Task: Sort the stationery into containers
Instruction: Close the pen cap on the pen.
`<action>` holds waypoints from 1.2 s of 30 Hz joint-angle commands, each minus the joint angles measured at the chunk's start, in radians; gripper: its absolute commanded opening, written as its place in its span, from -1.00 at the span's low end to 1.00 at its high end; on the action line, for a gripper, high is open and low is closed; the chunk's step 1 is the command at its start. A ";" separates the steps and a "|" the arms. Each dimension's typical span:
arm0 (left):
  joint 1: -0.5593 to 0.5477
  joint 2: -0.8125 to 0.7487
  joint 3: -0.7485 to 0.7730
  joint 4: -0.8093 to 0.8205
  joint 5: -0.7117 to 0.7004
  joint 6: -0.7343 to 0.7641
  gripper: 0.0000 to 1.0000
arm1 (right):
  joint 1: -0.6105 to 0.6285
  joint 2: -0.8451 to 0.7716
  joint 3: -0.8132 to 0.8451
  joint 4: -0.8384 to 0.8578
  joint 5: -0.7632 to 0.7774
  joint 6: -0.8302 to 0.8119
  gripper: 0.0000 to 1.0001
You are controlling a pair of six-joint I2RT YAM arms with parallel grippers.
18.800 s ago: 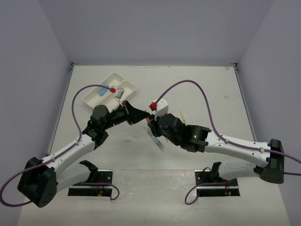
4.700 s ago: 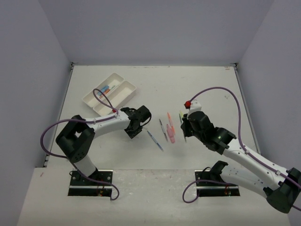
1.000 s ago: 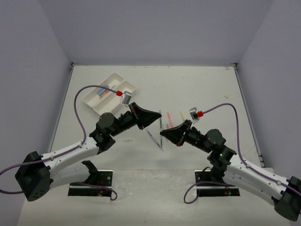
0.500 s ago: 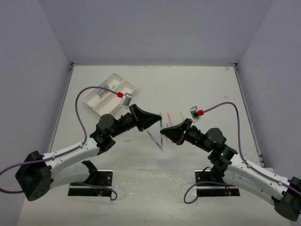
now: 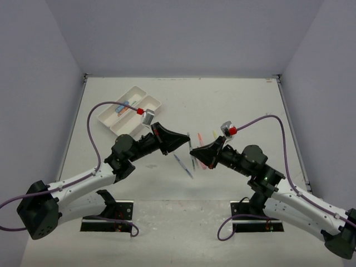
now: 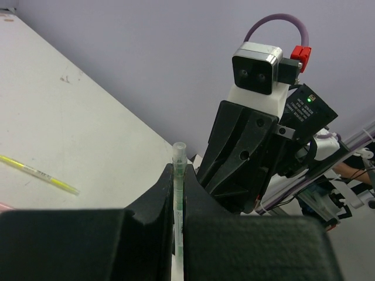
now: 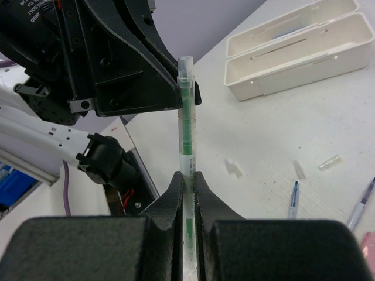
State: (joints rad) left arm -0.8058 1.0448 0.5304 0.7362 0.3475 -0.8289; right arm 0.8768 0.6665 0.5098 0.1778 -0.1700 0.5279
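Right gripper (image 7: 187, 177): its fingers are pinched on a thin green pen (image 7: 186, 117) partway along the barrel, and the clear-capped end is left standing free above the grip.
Left gripper (image 6: 177, 175): the same pen is clamped between its fingers. The two grippers are brought tip to tip, raised over the middle of the table (image 5: 239, 100).
Below the grippers: a blue-grey pen (image 5: 182, 166) is seen lying on the table just under the meeting point. A pink marker (image 5: 204, 163) is partly hidden by the right arm.
Small pieces: three short clear bits (image 7: 299, 169) are scattered near the pens in the right wrist view.
Just beyond: an orange marker (image 5: 201, 136) and a thin yellow pen (image 5: 214, 134) are laid side by side, apart from each other.
Far left: two white trays (image 5: 151, 103) are set touching along their long sides, at an angle. A blue and an orange item (image 5: 122, 105) are held in the farther tray.
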 commanded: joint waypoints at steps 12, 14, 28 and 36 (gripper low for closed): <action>-0.008 -0.066 0.067 -0.183 0.019 0.063 -0.53 | -0.020 0.080 0.146 0.112 -0.013 -0.092 -1.00; -0.008 -0.076 0.083 -0.194 0.011 0.072 -0.81 | -0.020 0.085 0.138 0.120 -0.032 -0.085 -1.00; -0.007 -0.104 0.116 -0.180 -0.014 0.095 -0.21 | -0.019 0.096 0.121 0.127 -0.126 -0.085 -1.00; -0.009 -0.080 0.123 -0.136 -0.005 0.089 -0.98 | -0.016 0.127 0.144 0.108 -0.183 -0.093 -1.00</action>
State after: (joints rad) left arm -0.8125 0.9585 0.6109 0.5539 0.3445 -0.7601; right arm 0.8566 0.7826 0.6247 0.2575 -0.2938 0.4482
